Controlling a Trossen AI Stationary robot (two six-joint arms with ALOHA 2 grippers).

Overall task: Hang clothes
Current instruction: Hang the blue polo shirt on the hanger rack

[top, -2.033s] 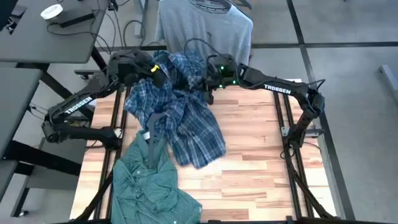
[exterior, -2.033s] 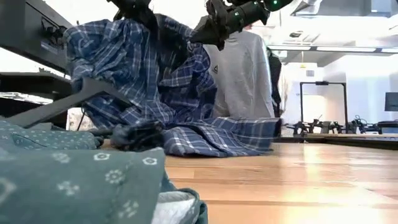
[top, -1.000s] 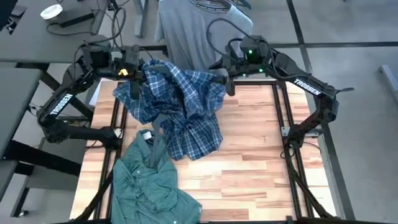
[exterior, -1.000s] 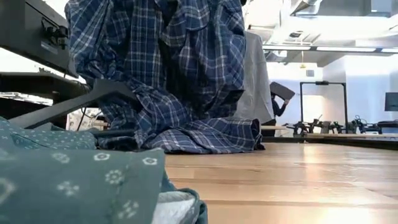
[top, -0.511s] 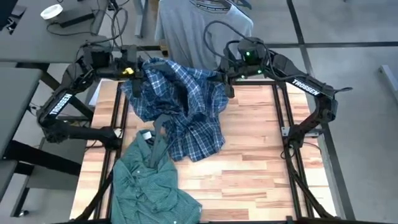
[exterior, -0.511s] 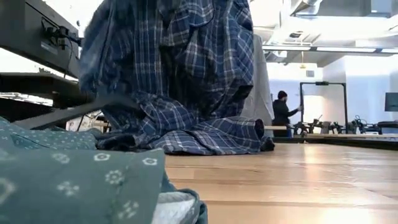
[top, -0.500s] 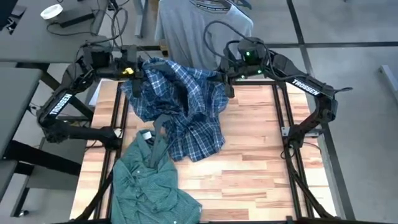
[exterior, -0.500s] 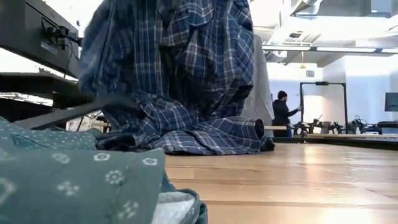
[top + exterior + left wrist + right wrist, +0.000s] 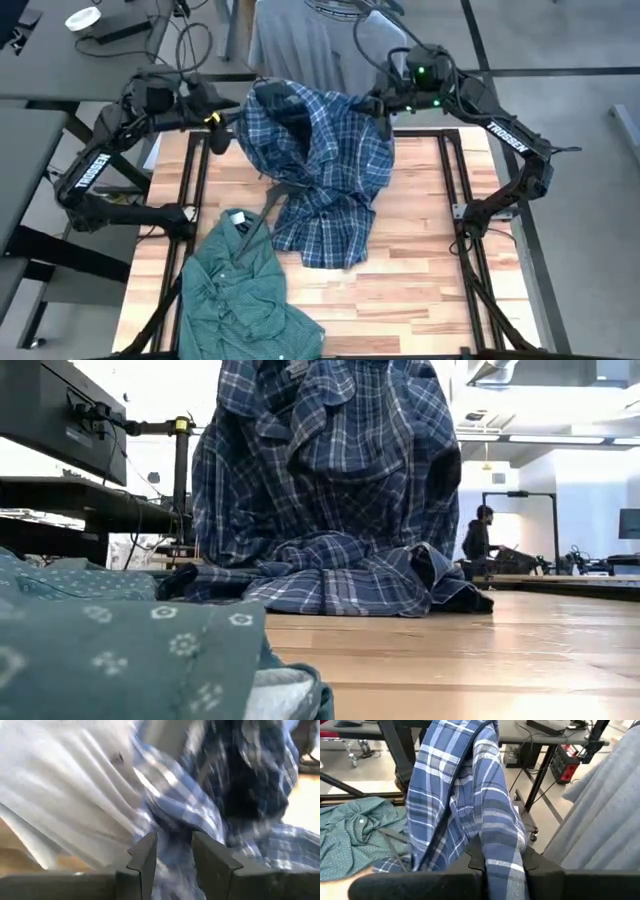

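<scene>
The blue-white plaid shirt [image 9: 320, 150] is held up over the table's far half by my right gripper; its lower end [image 9: 340, 588] lies bunched on the wood. My left gripper [image 9: 235, 120] is open beside the shirt's left upper edge and my right gripper [image 9: 385, 108] is shut on its right upper edge. The grey tee [image 9: 320, 45] hangs beyond the far edge. The green shirt [image 9: 240, 295] lies crumpled at the near left. My left gripper holds nothing between its two fingers, coming in from the table's left. The plaid shirt is just beyond the fingers and hangs down to the table. My right gripper pinches a folded band of the shirt's upper edge [image 9: 502, 851] between its two fingers, coming in from the table's right. The cloth drapes below the fingers, with its lower end resting on the table.
A thin dark hanger [image 9: 272, 195] sticks out of the plaid shirt toward the green shirt. A dark post [image 9: 181, 470] stands at the far left. A person [image 9: 483, 538] stands far back in the room. Bare wood [image 9: 420, 260] fills the near right.
The right gripper has gone toward the table's right edge and also toward the far edge, carrying the plaid shirt's upper edge. The shirt has moved away from the left gripper, and its lower end has slid rightward along the table.
</scene>
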